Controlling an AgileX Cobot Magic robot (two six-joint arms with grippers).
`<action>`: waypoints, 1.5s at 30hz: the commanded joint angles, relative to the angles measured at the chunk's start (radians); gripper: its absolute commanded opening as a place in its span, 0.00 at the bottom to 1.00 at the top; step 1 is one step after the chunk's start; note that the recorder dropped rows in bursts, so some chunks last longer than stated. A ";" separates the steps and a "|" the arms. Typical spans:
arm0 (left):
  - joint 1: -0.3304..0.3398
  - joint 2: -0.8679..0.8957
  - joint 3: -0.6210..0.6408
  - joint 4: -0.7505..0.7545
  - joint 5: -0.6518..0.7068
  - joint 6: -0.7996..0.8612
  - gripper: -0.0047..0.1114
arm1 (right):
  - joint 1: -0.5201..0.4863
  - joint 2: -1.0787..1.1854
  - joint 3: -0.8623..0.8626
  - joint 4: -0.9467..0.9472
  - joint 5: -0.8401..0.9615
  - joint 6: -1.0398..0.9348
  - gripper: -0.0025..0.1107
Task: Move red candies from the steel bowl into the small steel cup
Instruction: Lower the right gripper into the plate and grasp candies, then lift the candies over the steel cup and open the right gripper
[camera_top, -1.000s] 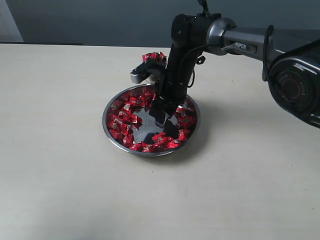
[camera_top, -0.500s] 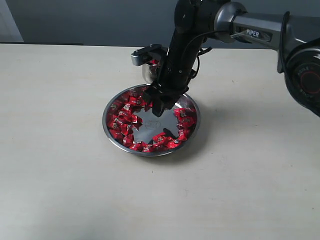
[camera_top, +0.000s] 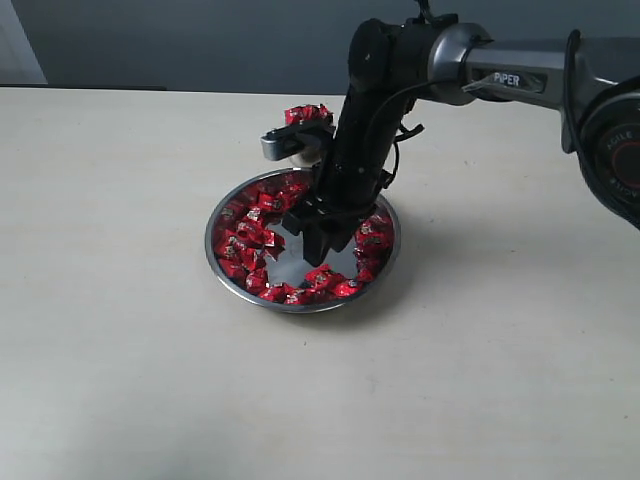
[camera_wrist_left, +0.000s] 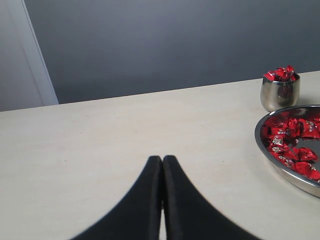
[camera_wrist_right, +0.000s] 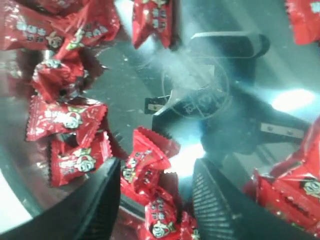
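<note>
- While the left wrist view looks low across the table (camera_wrist_left: 75, 145), it shows the left gripper (camera_wrist_left: 162, 160) with both black fingers pressed flat together and nothing between them, well apart from the dish.
- Same view: the small steel cup (camera_wrist_left: 280, 93) stands upright just behind the steel bowl (camera_wrist_left: 263, 148). It's heaped over the brim with red candies (camera_wrist_left: 281, 74), and plenty more lie in the bowl.
- Exterior view: the right arm (camera_top: 520, 78) comes in from the right and points down into the bowl. The right gripper (camera_top: 320, 240) sits low over the bare middle, with candies ringed around it. The cup is mostly hidden behind the arm, only its red heap showing.
- Right wrist view: the fingers are spread, ribbed pads either side of a couple of candies, not clamped on any. The shiny bowl bottom mirrors the gripper.
</note>
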 joint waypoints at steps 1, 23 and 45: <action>-0.006 -0.005 0.002 -0.004 -0.006 -0.004 0.04 | 0.026 0.010 0.001 0.005 0.000 -0.016 0.42; -0.006 -0.005 0.002 -0.004 -0.006 -0.004 0.04 | 0.045 0.029 0.008 -0.102 0.000 -0.012 0.18; -0.006 -0.005 0.002 -0.004 -0.006 -0.004 0.04 | 0.045 -0.093 0.008 -0.150 -0.184 -0.033 0.02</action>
